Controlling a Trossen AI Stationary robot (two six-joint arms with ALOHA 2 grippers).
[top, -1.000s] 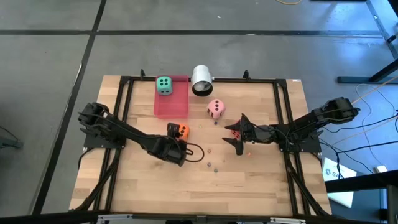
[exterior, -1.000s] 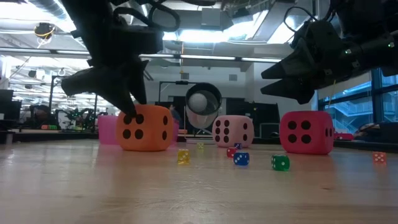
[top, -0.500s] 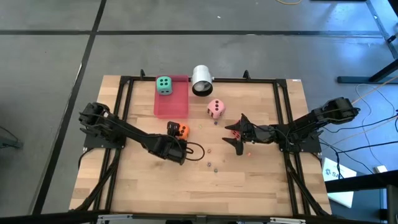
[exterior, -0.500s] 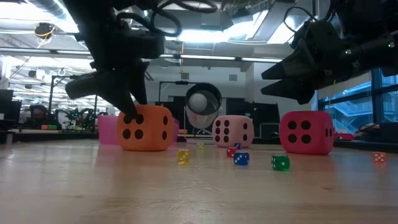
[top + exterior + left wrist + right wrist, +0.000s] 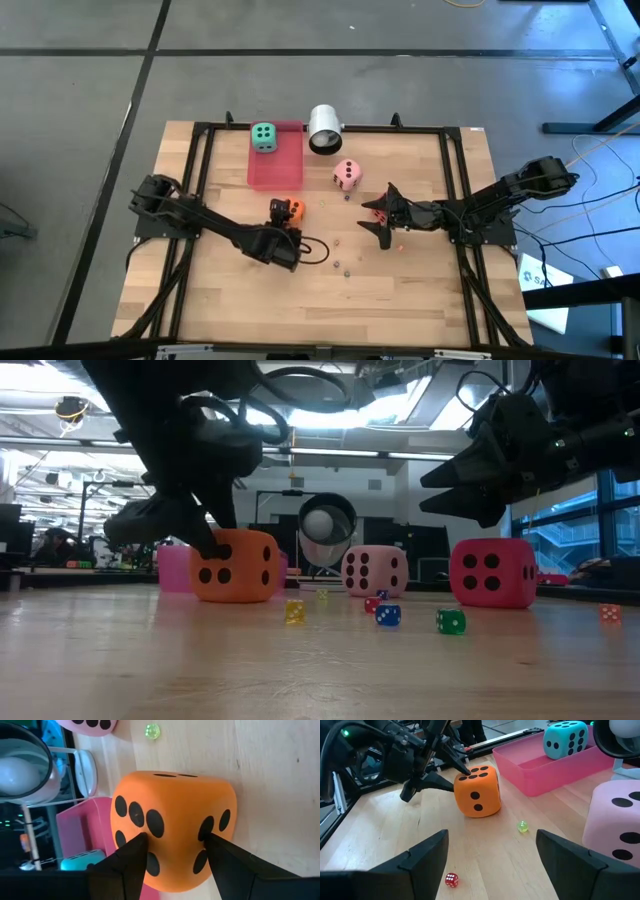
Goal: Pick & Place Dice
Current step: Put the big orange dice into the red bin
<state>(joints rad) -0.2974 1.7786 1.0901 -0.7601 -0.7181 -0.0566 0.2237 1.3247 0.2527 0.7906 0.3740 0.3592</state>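
The orange die (image 5: 288, 210) rests on the wood left of the table's middle. My left gripper (image 5: 283, 224) stands open at its near side, slanting down, one fingertip (image 5: 136, 844) on either side of a corner of the die (image 5: 172, 827). The red die (image 5: 492, 572) sits right of the middle, and my right gripper (image 5: 386, 216) hangs open above it (image 5: 470, 470), clear of it. The pink die (image 5: 347, 174) lies behind the middle. The green die (image 5: 264, 137) sits in the pink tray (image 5: 276, 168). My left gripper has its two fingertips in front of two neighbouring faces of the orange die, at the near left corner (image 5: 459, 776), coming slanting down from the table's near left. Whether they touch the die I cannot tell. The die rests flat on the table.
A white cylinder (image 5: 325, 128) lies on its side at the far edge beside the tray. Several tiny dice (image 5: 386, 615) are scattered on the wood between the two arms. A black frame rail (image 5: 200, 160) runs along the table's sides.
My left gripper has come down toward the orange die, still open. The die has stayed where it was.
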